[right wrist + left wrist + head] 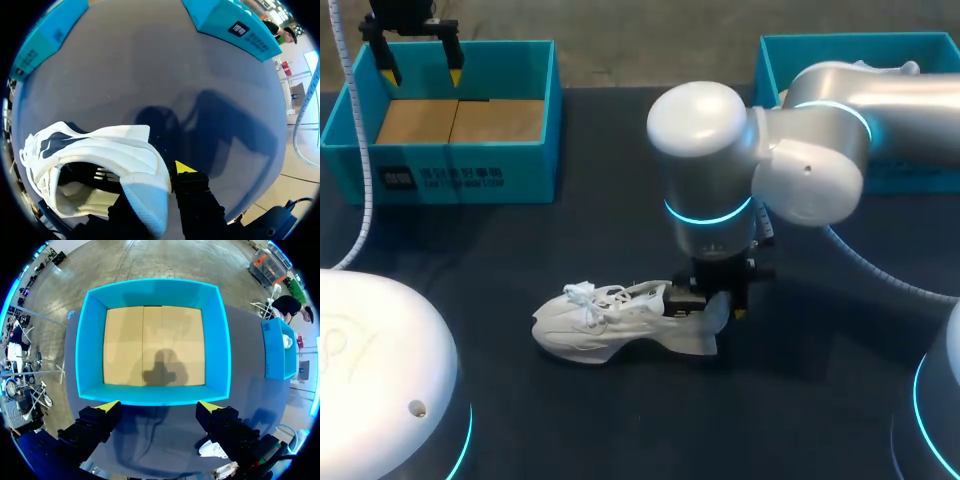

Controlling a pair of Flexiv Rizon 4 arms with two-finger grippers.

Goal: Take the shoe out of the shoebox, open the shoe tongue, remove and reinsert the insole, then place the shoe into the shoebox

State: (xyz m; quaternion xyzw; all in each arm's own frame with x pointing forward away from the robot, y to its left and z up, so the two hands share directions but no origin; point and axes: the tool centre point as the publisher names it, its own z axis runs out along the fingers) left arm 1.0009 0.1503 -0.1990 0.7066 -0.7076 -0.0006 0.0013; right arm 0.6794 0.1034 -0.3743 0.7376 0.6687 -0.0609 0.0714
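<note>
Shoe [610, 325] rests near the middle of the table [620, 420], well apart from the shoebox [440, 172] at its 11 o'clock. My right gripper [718, 303] is closed on the heel wall, and my left gripper [420, 70] hangs wide open and empty over the box. To open the tongue well, I think I should hold the heel firmly pinned and bring the left gripper down onto the laces, pulling toward the toe without lifting the shoe, whose long axis runs 9 to 3 o'clock in the head view, with toe at 9 and heel at 3.
</note>
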